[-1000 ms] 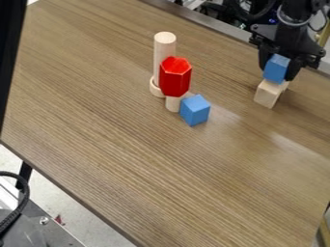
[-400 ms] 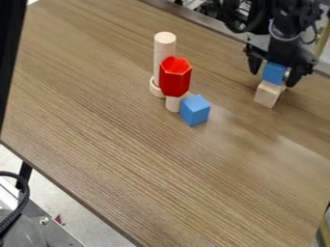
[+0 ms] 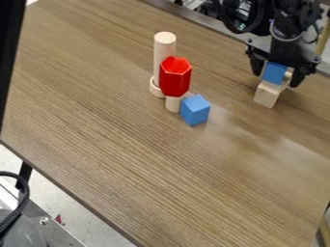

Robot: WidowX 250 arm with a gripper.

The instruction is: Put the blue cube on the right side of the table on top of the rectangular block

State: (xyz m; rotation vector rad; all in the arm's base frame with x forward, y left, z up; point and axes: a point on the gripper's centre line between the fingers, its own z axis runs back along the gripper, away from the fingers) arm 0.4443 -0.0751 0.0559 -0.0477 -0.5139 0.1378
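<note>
At the upper right, my gripper [image 3: 277,77] stands open, its fingers spread to either side of a blue cube [image 3: 274,73] with a gap on each side. That cube rests on top of the pale wooden rectangular block [image 3: 268,94], which sits on the table. The gripper's body hangs right above and behind the cube.
A second blue cube [image 3: 195,110] sits mid-table [image 3: 142,159], beside a red hexagonal piece [image 3: 175,77] on a short pale cylinder [image 3: 173,103]. A tall wooden cylinder [image 3: 164,50] stands just behind them, within a pale ring-shaped base [image 3: 155,90].
The gripper's fingers have parted from the blue cube, which now sits slightly lower, on the wooden block. The gripper has also shifted a little to the left.
</note>
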